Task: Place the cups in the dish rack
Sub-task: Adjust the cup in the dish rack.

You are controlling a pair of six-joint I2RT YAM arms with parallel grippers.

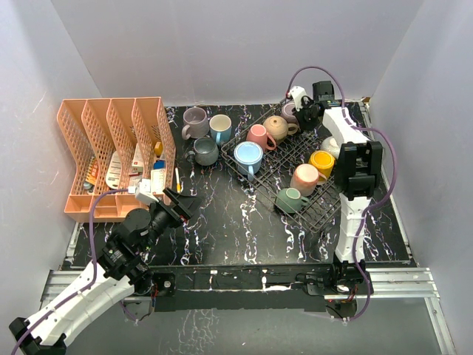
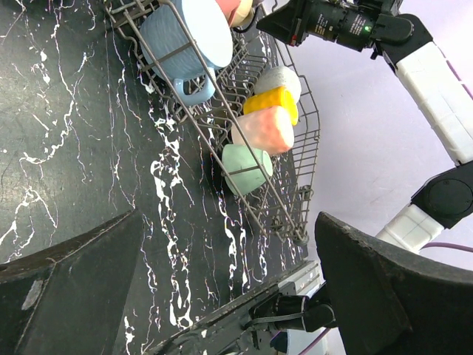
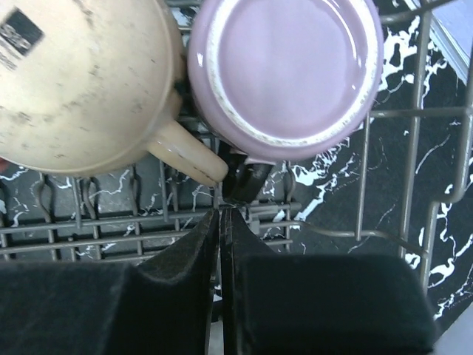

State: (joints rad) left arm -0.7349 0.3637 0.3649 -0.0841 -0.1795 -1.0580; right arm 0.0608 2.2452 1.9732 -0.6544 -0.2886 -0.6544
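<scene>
Dish rack: right of centre on the worktop. Loaded inside: blue cup, pink cup, tan cup, mauve cup, white cup, yellow cup, peach cup, green cup.

Not yet loaded, on the worktop just left of the rack's far end: pale mauve cup, light blue cup, dark grey cup. Close together, apparently upright, mouths up.

Right end effector: clenched on nothing, tips pressed together, over the rack's far corner just beside the mauve cup's upturned base.

Left end effector: released, jaws spread wide, empty, well above the worktop near the orange organiser.

Bearing for the next pick, as judged: three remaining cups beyond the left end effector and slightly to its right, dark grey cup nearest. Left arm closer, with bare worktop between; right arm cut off from them by the loaded rack. Cup axes vertical, so probably a reach forward, then a descent over a rim.
</scene>
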